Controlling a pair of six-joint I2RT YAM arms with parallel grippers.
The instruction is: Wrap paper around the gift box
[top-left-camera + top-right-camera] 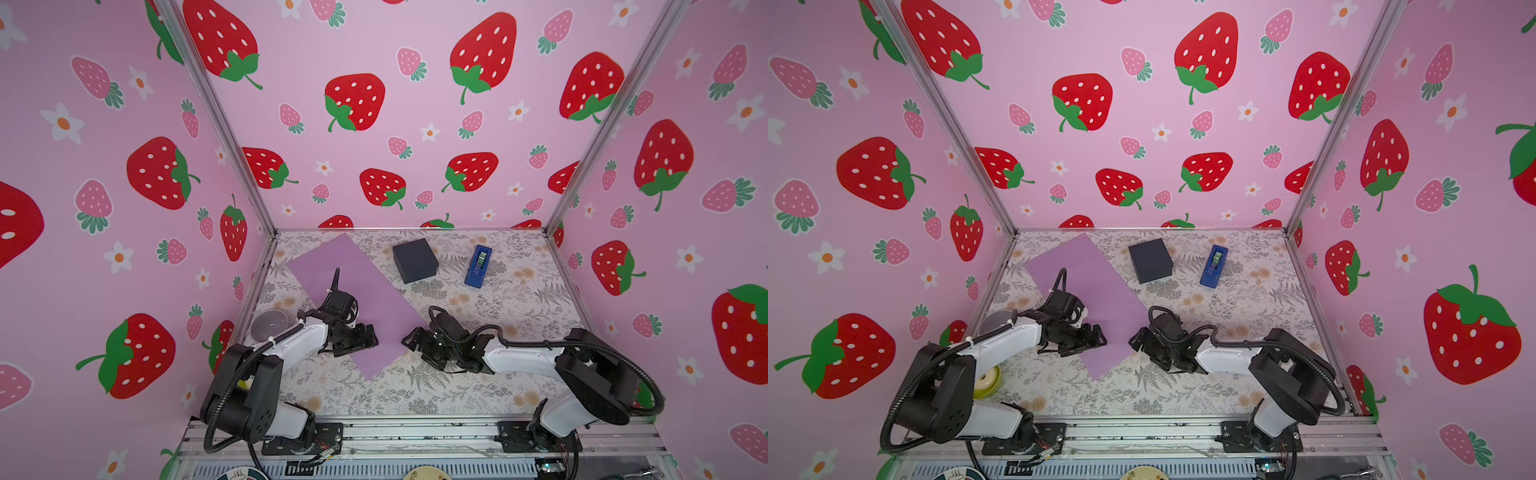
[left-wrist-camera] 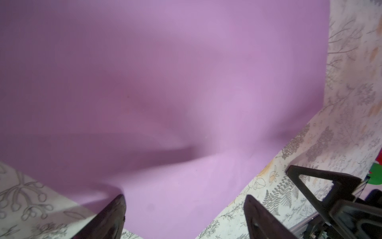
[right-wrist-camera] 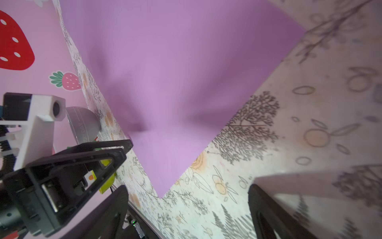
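Note:
The paper (image 1: 365, 282) (image 1: 1096, 282) is a lilac sheet lying diagonally on the floral table, from the back left to the front middle. It ripples slightly near its front end (image 2: 165, 82) (image 3: 175, 82). The gift box (image 1: 415, 259) (image 1: 1150, 259), small and black, stands apart from the sheet at the back middle. My left gripper (image 1: 372, 337) (image 1: 1102, 338) (image 2: 186, 204) is open just above the sheet's front end, holding nothing. My right gripper (image 1: 409, 338) (image 1: 1133, 338) (image 3: 190, 198) faces it, open and empty over the table beside the sheet's front right edge.
A blue tape dispenser (image 1: 478, 266) (image 1: 1214, 266) lies right of the box. A clear round dome (image 1: 269, 325) sits at the table's left edge, and a yellow-green round thing (image 1: 988, 380) shows behind the left arm. Strawberry-print walls close three sides; a metal rail (image 1: 415, 432) runs along the front.

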